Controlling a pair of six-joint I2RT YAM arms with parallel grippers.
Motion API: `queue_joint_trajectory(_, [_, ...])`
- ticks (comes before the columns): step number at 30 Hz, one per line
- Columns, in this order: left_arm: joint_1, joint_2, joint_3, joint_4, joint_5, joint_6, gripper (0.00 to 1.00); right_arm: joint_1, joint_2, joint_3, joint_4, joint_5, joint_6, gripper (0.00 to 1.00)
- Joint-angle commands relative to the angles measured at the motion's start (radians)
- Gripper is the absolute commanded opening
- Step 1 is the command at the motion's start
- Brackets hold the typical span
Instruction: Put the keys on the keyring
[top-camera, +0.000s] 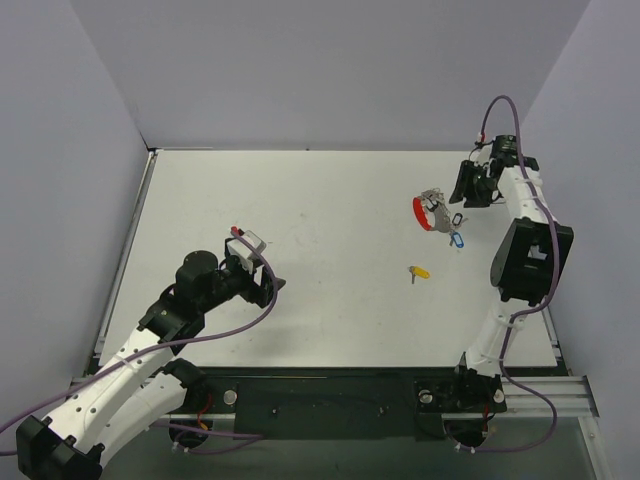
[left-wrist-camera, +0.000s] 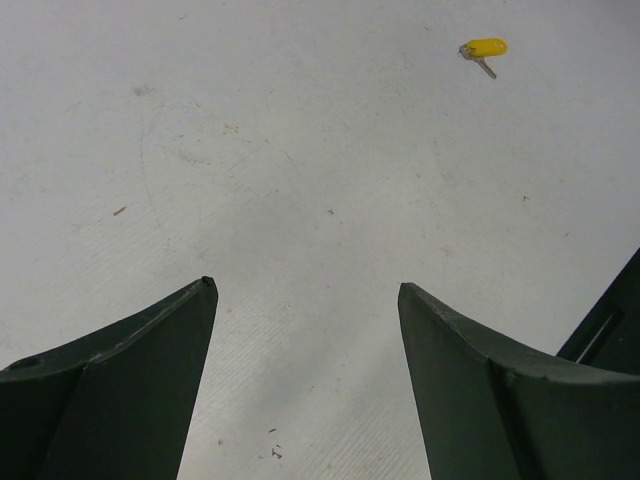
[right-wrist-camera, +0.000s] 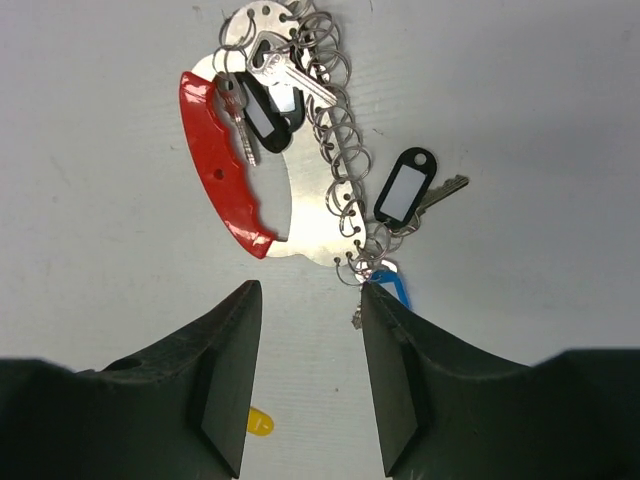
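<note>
Far left, over the desk (top-camera: 330, 190): left hand (left-wrist-camera: 305, 290), fingers spread wide, gripping nothing, pointed more level than down, above the scuffed white surface. Behind it, a purple cable (top-camera: 236, 324) looping off the arm. Grey walls on both sides and at the back.

Further right, past the middle: yellow key (top-camera: 419, 271), lying flat and alone. Well apart from the left hand; in the left wrist view, up ahead and to the right of the fingertips.

Right again, toward the far right corner: keyring (right-wrist-camera: 310, 215), flat on the desk, apart from the yellow key. Made up of a silvery crescent plate with a red handle (right-wrist-camera: 220, 175) along one edge and a row of small wire rings down the other. Hung on it: keys (right-wrist-camera: 290, 78), namely one plain silver, two with black tags (right-wrist-camera: 405, 187), and a small dark-headed one by the handle. At its lower end, a blue tag (right-wrist-camera: 394, 287), partly hidden behind one finger.

Rightmost: right hand (right-wrist-camera: 308, 290), tips well above the desk, just right of the keyring, parted, nothing pinched between them. Clear of the blue tag, not touching it. Below one finger in the right wrist view, a sliver of the yellow key, mostly covered.
</note>
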Motion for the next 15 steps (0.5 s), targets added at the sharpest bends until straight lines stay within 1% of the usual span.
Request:
queue_joint_trajectory(1, [0.005,-0.003,0.017,0.04,0.015,0.006,0.83,0.037,0.088,0.087,-0.126,0.081,-0.1,0.4])
queue_joint_trajectory(8, [0.006,0.013,0.022,0.037,0.022,0.007,0.83,0.048,0.179,0.155,-0.14,0.141,-0.056,0.31])
queue_joint_trajectory(15, [0.009,0.029,0.025,0.04,0.036,0.007,0.83,0.048,0.217,0.155,-0.143,0.146,-0.039,0.28])
